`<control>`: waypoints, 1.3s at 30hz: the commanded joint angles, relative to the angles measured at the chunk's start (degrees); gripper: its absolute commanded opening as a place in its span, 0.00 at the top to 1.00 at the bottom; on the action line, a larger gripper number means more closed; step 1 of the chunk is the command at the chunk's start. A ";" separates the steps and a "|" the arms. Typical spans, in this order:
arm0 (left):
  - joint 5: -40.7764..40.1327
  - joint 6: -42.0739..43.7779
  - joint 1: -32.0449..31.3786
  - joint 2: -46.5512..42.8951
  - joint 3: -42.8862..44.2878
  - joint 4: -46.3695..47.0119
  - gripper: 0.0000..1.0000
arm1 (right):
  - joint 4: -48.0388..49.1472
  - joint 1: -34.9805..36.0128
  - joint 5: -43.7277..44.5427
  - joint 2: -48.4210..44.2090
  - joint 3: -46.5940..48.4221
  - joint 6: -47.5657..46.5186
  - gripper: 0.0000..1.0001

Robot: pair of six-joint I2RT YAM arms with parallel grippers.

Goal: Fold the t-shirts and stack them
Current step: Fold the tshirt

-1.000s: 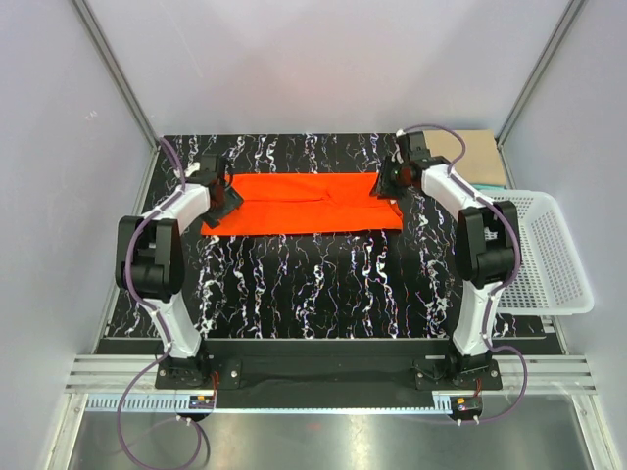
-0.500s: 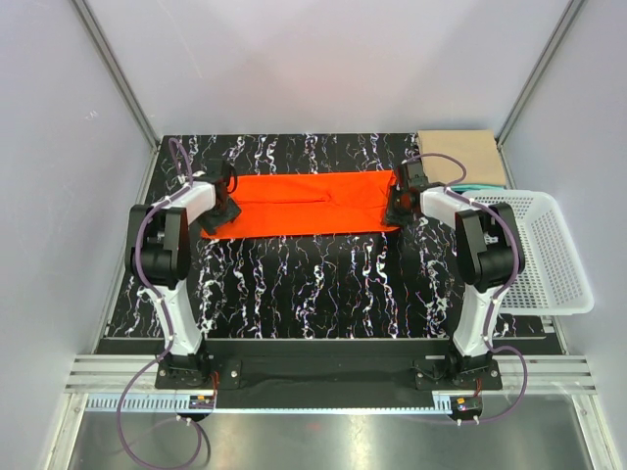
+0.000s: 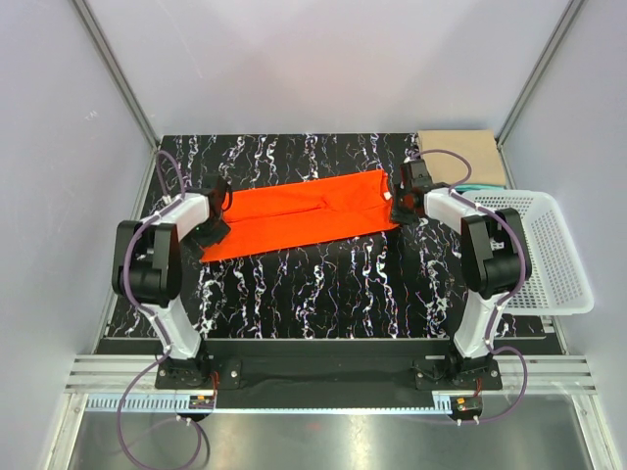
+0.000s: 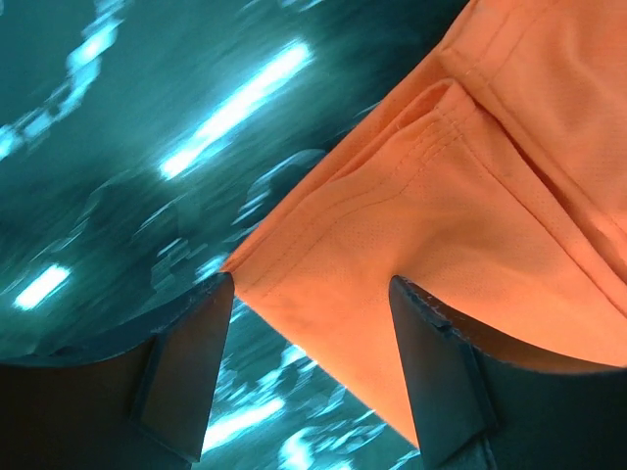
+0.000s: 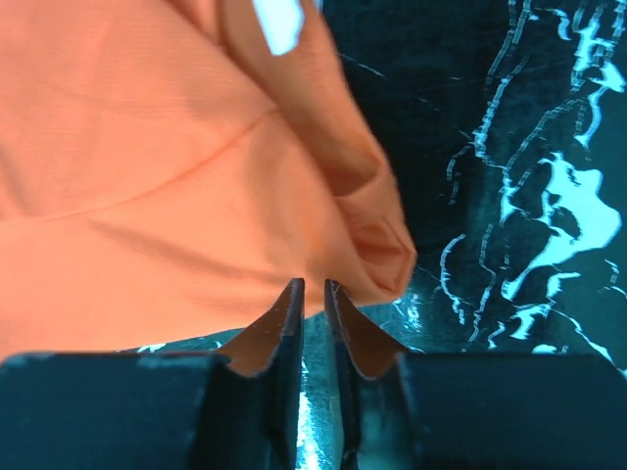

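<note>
Across the counter [image 3: 323,284] the orange shirt [image 3: 299,213] lies as a long strip, with more folds due before we stack it on the tan shirt [image 3: 470,155] far right, our left pincer [image 4: 309,294] spread astride one corner, our right pincer [image 5: 313,289] nearly pressed together at the other end, though we cannot tell whether it pinches cloth.

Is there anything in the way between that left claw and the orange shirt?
Nothing visible. The left gripper is right at the left end of the shirt. Its jaws are open, the cloth's corner shows between them, and only bare table lies beside it.
</note>
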 commanded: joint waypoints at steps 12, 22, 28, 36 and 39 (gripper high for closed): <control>-0.57 -0.59 0.01 -16.65 -4.20 -3.19 0.25 | -0.34 -0.16 9.52 3.84 6.29 -0.29 0.81; 4.17 19.68 -4.73 -21.58 -6.76 8.16 0.25 | -1.13 -1.74 9.80 17.98 24.21 -4.25 0.81; 23.84 26.83 -7.37 -17.89 -6.24 18.01 0.25 | -7.00 -2.18 6.03 26.77 44.07 -5.75 0.75; 23.17 24.12 -7.73 -7.52 -1.92 11.87 0.23 | -11.58 -2.18 -1.99 16.25 44.12 -0.84 0.48; 22.46 21.57 -7.55 -6.29 -5.25 13.00 0.22 | -10.10 -2.18 -3.30 10.62 37.63 3.73 0.40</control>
